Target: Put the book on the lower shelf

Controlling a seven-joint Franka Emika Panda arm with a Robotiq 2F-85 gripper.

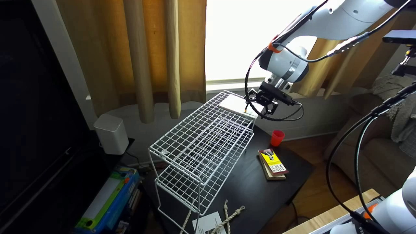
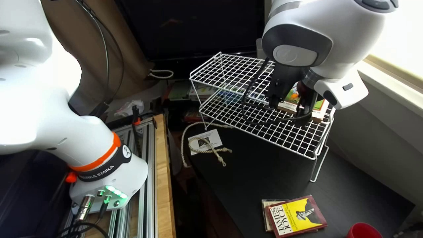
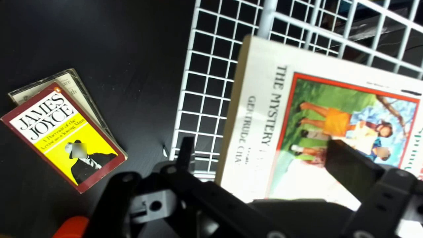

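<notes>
The fingers [image 3: 353, 165] stand apart at one edge of the book [image 3: 314, 125]; a shallow grip could drop it past the lower shelf [image 3: 207, 76] below them.

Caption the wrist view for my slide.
Open fingers near the "Mystery" book on the white wire rack, James Joyce paperback at left.

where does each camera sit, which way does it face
Wrist view: sits just behind the open gripper, the only body part showing, facing down at the book.
An exterior view: raised, facing down over the rack toward the window; arm and gripper show at right.
An exterior view: raised, facing down toward the dark screen; base at left, arm at upper left and right.
Both exterior views share the rack, red cup and paperbacks.
</notes>
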